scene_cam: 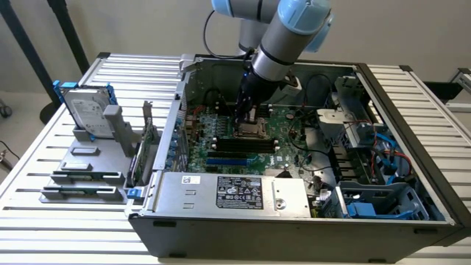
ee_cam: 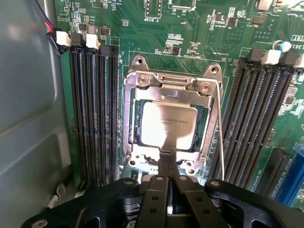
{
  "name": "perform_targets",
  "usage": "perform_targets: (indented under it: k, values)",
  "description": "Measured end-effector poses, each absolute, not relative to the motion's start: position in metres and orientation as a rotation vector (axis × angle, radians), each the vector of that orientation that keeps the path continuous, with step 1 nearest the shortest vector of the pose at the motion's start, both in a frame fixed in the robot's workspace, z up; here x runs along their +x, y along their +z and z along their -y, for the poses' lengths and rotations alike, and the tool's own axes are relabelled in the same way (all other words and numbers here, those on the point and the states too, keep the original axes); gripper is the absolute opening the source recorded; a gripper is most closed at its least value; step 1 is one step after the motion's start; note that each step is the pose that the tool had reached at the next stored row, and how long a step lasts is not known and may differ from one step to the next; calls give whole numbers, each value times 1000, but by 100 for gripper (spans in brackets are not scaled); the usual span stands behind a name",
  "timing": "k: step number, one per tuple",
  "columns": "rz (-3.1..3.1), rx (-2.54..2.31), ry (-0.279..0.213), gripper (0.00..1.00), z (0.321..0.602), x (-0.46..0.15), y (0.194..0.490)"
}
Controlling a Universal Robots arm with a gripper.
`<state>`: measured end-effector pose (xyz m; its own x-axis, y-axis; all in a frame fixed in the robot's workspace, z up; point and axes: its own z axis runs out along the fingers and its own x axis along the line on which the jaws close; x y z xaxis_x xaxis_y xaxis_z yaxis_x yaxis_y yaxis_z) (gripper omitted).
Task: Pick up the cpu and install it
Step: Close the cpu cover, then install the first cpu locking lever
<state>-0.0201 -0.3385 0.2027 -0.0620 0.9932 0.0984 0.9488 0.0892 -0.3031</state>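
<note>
Cpu [ee_cam: 168, 124] lies in the open socket [ee_cam: 137, 81], gripper [ee_cam: 169, 157] fingers closed together at one edge, nothing held; risk: tips nudging it askew, damaging the socket.

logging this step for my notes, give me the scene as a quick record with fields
setting: open computer case on a slatted table
arm: reaches down into the case over the green board
chip: lying flat in the socket, metal top up
jaws: shut, tips at one edge of the chip
grip on chip: none
outside case: hard drive upright on a grey rack, exterior view's left
</note>
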Motion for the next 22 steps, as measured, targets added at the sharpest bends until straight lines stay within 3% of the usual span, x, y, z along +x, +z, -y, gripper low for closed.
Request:
perform_targets:
  k: [22]
  values:
    - [2078, -1924, 242, 11, 346, -39, 219]
